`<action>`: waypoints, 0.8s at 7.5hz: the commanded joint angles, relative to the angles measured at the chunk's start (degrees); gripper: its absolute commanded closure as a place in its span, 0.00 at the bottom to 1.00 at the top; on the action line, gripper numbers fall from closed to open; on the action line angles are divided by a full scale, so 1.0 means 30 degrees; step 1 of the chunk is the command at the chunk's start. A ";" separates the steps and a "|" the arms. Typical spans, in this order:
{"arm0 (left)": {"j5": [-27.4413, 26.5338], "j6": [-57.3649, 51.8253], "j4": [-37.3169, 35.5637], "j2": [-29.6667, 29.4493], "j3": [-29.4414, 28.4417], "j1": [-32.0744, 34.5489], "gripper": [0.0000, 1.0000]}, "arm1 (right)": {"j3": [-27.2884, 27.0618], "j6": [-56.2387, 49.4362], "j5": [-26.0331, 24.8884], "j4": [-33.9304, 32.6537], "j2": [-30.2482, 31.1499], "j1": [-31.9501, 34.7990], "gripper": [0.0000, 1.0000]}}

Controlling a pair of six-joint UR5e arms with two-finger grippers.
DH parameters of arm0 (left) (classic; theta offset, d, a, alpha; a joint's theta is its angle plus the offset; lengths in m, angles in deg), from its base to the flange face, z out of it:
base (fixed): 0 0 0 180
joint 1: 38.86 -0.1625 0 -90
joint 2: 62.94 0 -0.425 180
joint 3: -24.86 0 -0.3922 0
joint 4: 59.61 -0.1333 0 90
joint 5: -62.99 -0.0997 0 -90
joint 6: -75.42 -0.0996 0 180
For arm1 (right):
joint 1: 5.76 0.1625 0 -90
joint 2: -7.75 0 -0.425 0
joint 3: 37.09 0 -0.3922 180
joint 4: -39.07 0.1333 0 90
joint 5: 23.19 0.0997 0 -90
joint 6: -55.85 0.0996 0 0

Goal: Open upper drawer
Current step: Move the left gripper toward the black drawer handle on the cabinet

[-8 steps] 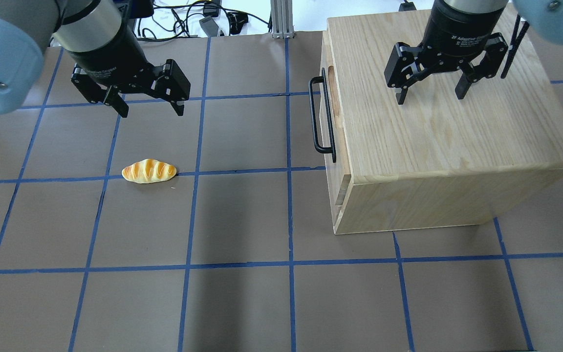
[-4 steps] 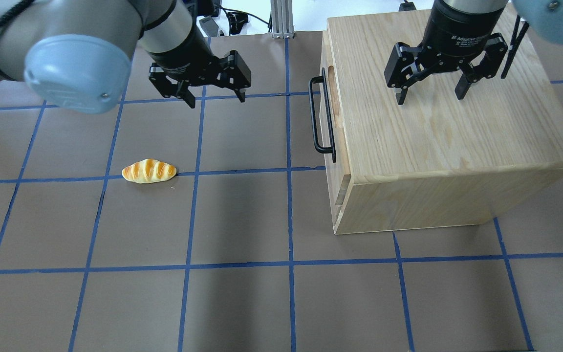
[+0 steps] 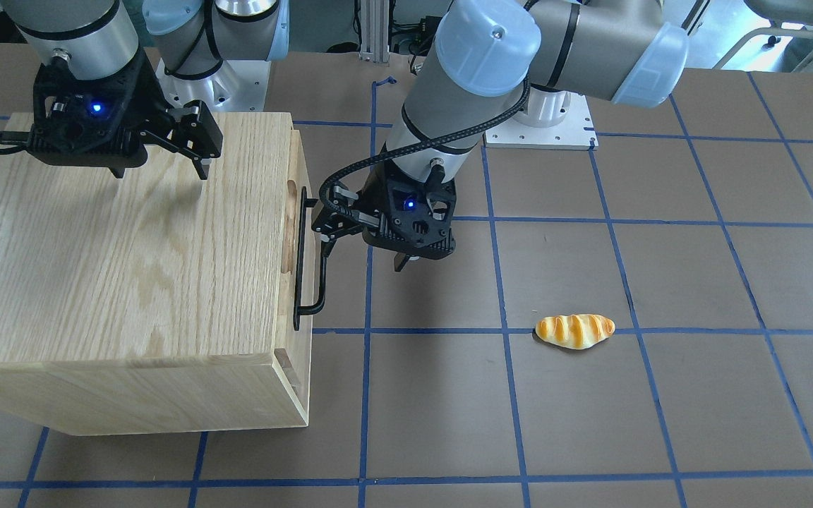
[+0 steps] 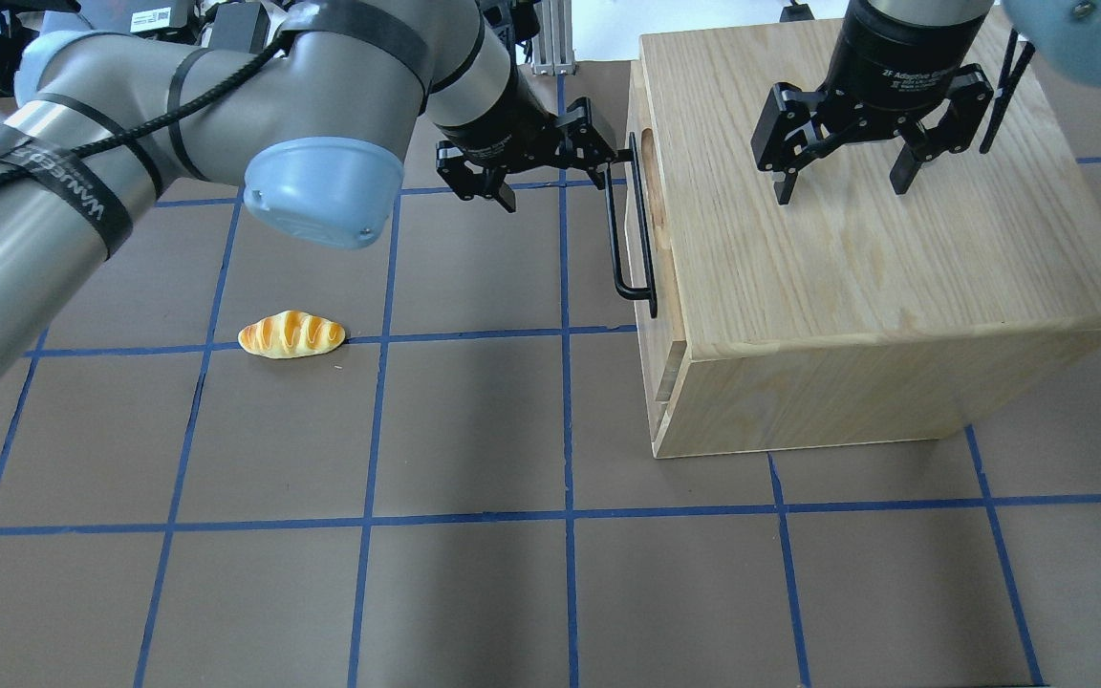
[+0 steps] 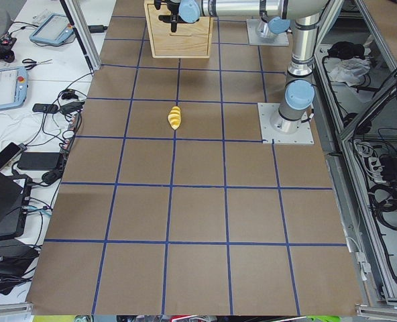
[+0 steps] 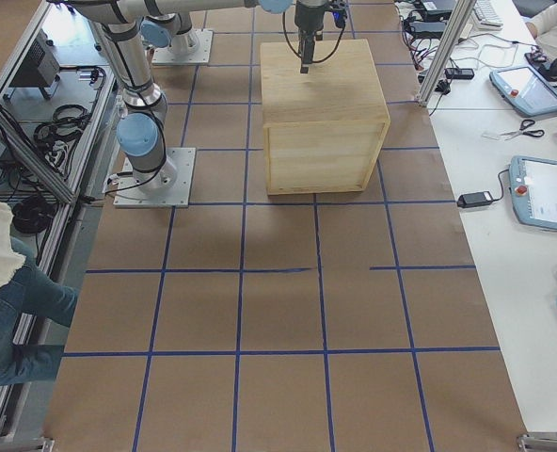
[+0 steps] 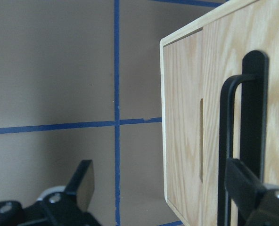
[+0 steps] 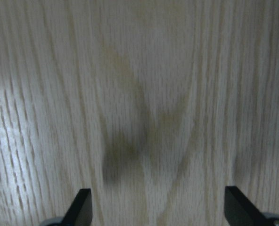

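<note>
on brown gridded table (image 3: 590, 423): upper drawer (image 3: 289, 254)

Robot body: 2 arms, silver-grey, w/ black grippers.
Left arm (image 4: 178, 115): round silver-grey tube segs; pale-blue domed joint caps (image 4: 316, 186), small screw (image 4: 362, 229) nr cap rim; black straps (image 4: 82, 186) w/ white lettering, not legible; black braided cable (image 4: 144, 129) run along outside. Right arm (image 3: 71, 32): same finish, same blue caps. Left gripper (image 4: 553, 189) & right gripper (image 4: 842, 189): matte black, linkage-type fingers w/ small pivot bolts; black cyl. body above, white print on right one, only partly legible ("Adaptive"). Blue LED (image 3: 97, 108) on each wrist cam housing. Bases: grey column on white sq. mount plate (image 3: 555, 130).
</note>
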State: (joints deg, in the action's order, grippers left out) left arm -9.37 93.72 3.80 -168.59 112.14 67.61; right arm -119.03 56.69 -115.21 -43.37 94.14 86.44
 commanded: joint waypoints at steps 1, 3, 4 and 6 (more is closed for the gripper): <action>0.0329 -0.0153 -0.0775 -0.0759 0.0115 0.0194 0.00 | 0.0011 0.0012 0.0000 0.0000 0.0000 0.0000 0.00; 0.0359 -0.0155 -0.0747 -0.1199 0.0348 0.0223 0.00 | -0.0019 0.0012 0.0000 0.0000 0.0000 0.0000 0.00; 0.0301 -0.0154 -0.0746 -0.1288 0.0553 0.0223 0.00 | -0.0019 0.0012 0.0000 0.0000 0.0000 0.0000 0.00; 0.0154 -0.0445 -0.0339 -0.0706 0.0672 -0.0096 0.00 | -0.0019 0.0012 0.0000 0.0000 0.0000 0.0000 0.00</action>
State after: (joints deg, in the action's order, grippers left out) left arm -8.62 92.99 2.03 -171.61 113.89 68.02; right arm -119.08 56.72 -115.22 -43.37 94.14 86.44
